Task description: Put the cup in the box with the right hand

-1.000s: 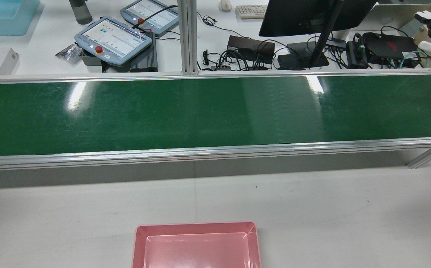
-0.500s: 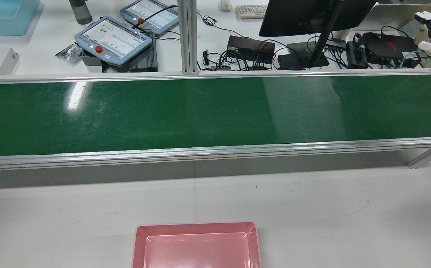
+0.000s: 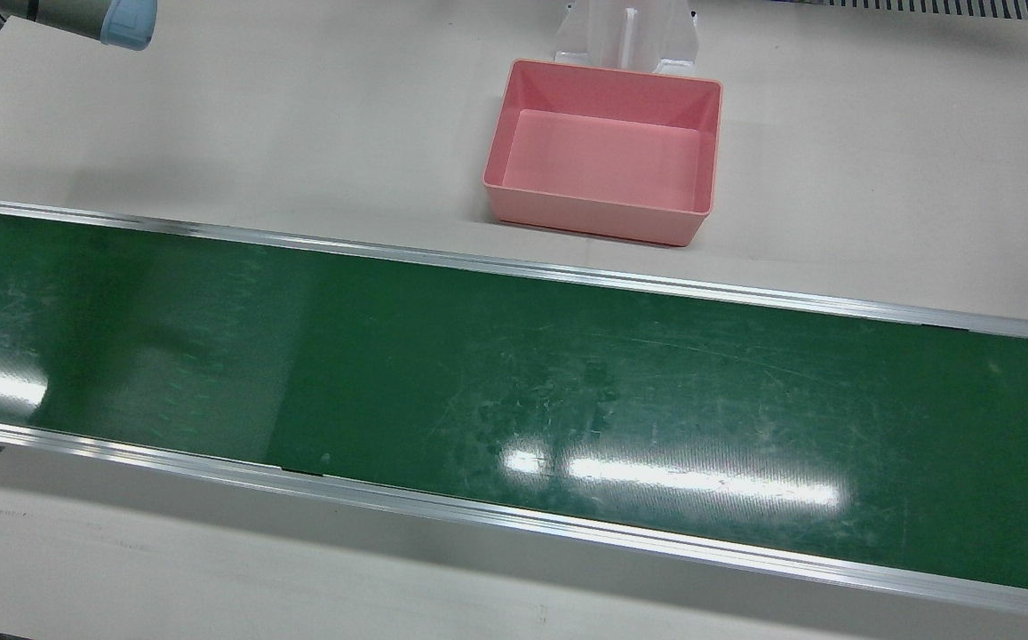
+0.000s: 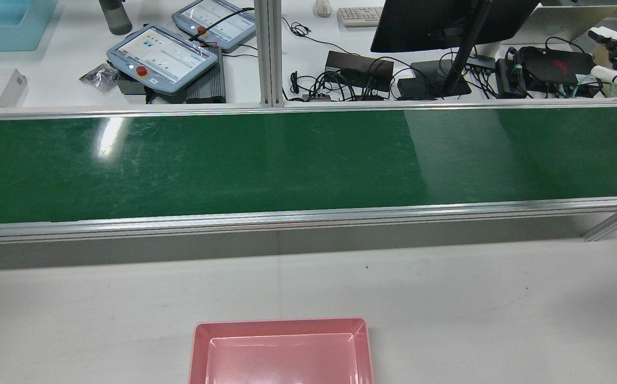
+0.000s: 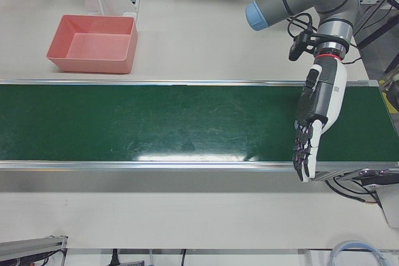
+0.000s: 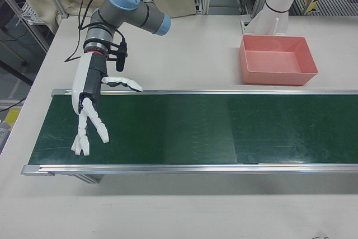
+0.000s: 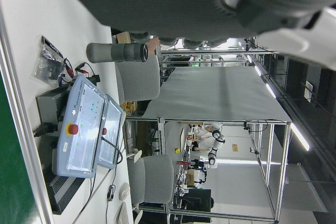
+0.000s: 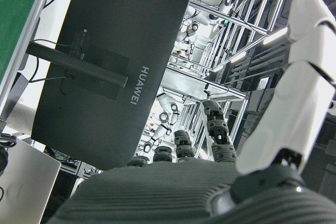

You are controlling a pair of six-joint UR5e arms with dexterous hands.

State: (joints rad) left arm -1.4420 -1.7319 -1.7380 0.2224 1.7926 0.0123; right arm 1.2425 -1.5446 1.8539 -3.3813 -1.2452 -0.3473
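A: Where's the cup? I don't see one on the belt [image 3: 514, 373] in any view.

B: You won't find it yet. The green belt is bare from end to end, and the table [image 3: 300, 116] beside it holds only the pink box [image 3: 602, 151], which is empty. So the cup is out of sight for now; my guess is it will ride in on the belt.

A: And your right hand?

B: Your right hand [image 6: 89, 110] hangs over the belt's end, at about nine o'clock in the right-front view, fingers [image 6: 83, 138] spread and pointing roughly level, holding nothing. The left hand [image 5: 315, 123] hangs over the opposite end, also slack and empty, fingers straight.

A: So what do you want me to do well here?

B: Wait, but wait ready. Keep the right hand released and wide, above the belt rather than touching it, so a cup could pass under or between the fingers. I'd turn the palm toward the side the cup is likely to come from, thumb apart from the rest. From the hand, the box lies toward two o'clock in that same view, well apart, across the belt's rail. Plan a lift high enough to clear that rail and the box wall. Leave the left hand parked.
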